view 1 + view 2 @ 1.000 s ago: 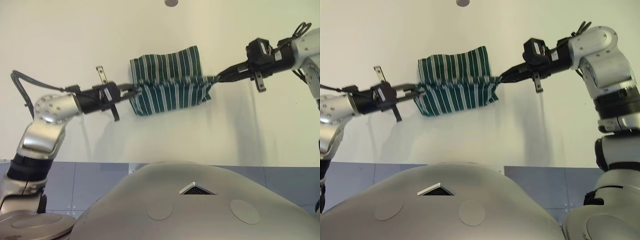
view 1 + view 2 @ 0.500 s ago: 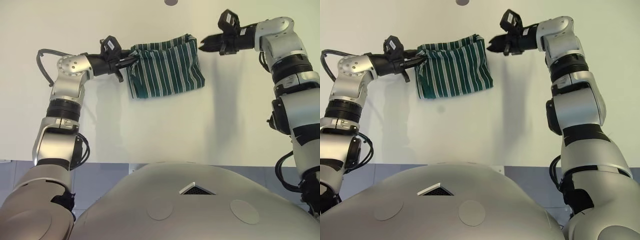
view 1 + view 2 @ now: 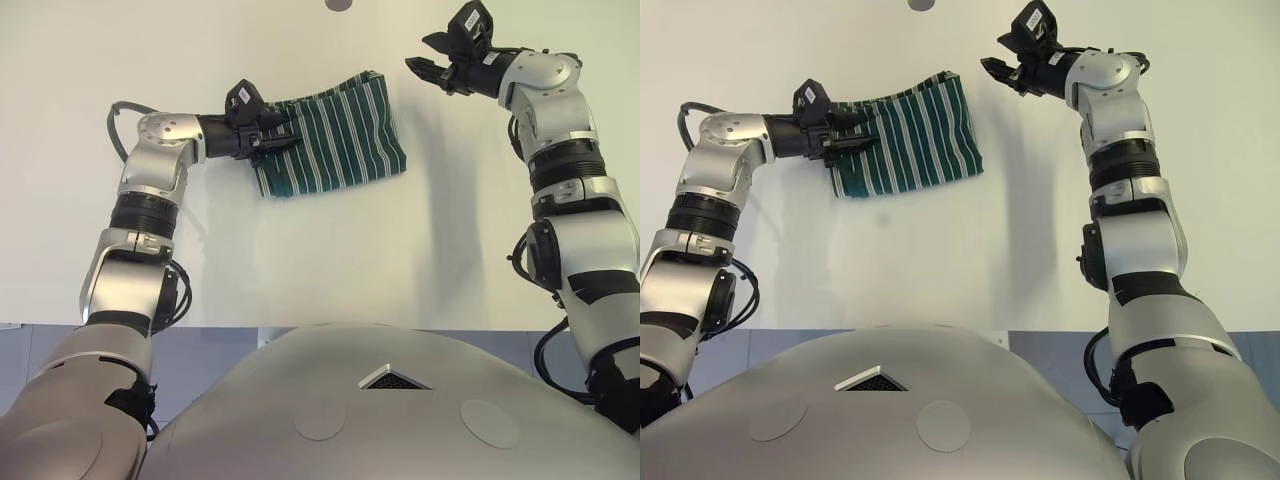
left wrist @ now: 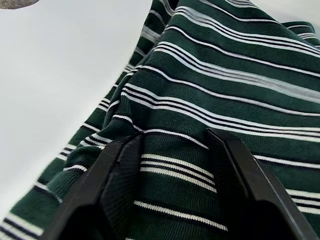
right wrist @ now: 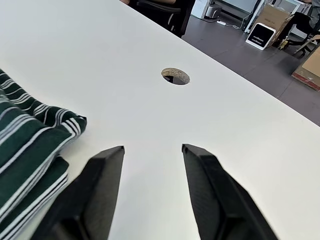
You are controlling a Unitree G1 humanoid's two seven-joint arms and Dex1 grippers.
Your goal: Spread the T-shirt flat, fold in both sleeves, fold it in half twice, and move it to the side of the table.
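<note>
T-shirt [image 3: 340,130] is seen folded into a compact multi-layer rectangle, dark green with thin white stripes, lying on the white table [image 3: 300,260]. It is placed in the far part of the table, slightly left of centre. Layered edges are visible at its right end in the right wrist view [image 5: 25,145]; the left end looks a bit bunched.

Left gripper [image 3: 283,141] is located at the shirt's left edge, arm reaching in from the left. In the left wrist view the fingers [image 4: 125,165] are seen spread apart, lying over the striped fabric [image 4: 225,75], with a band of cloth bulging between them [image 4: 172,136]. No pinch on the cloth is visible; whether the pads press it down cannot be told.

Right gripper [image 3: 432,66] is held over the table just right of the shirt's far right corner, clear of the cloth. Its fingers are part open, nothing between them [image 5: 152,149]; bare tabletop is seen through the gap.

A round cable hole [image 5: 175,76] is set in the table beyond the right gripper, also visible at the far edge in the head view [image 3: 339,4]. Dark floor and cardboard boxes [image 5: 272,17] are seen past the table's far side.
</note>
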